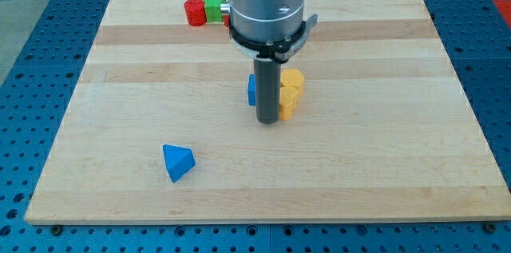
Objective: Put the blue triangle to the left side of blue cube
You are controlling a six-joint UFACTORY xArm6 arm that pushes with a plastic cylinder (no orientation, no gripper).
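Nearest the view's bottom, the blue triangle (177, 162) lies alone on the pale wooden surface (383, 157), out at about eight o'clock from the board's middle and well apart from every other block. Further up, near the centre, my tip (267, 121) rests on the surface at the lower end of the dark rod (267, 89), which stands upright beneath the broad grey cylinder of the arm (267, 1). The arm has no jaws; it ends only in this rod, so there is nothing to open or close. The blue cube (251, 90) sits just behind the rod at about eleven o'clock from my tip, mostly hidden, with only a narrow blue edge showing on the rod's left side; whether rod and cube touch cannot be told. Just beside the rod at about one o'clock from my tip are two yellow blocks (291, 91), one close behind the other, their exact shapes hard to make out, the nearer one touching or nearly touching the rod. The blue triangle lies at roughly seven to eight o'clock from the blue cube, well apart from it. Farthest away, near the surface's top edge at about eleven o'clock from the centre, a red cylinder-like block (195, 11) and a green block (214, 5) sit touching side by side, the green one partly tucked behind the arm's grey body.
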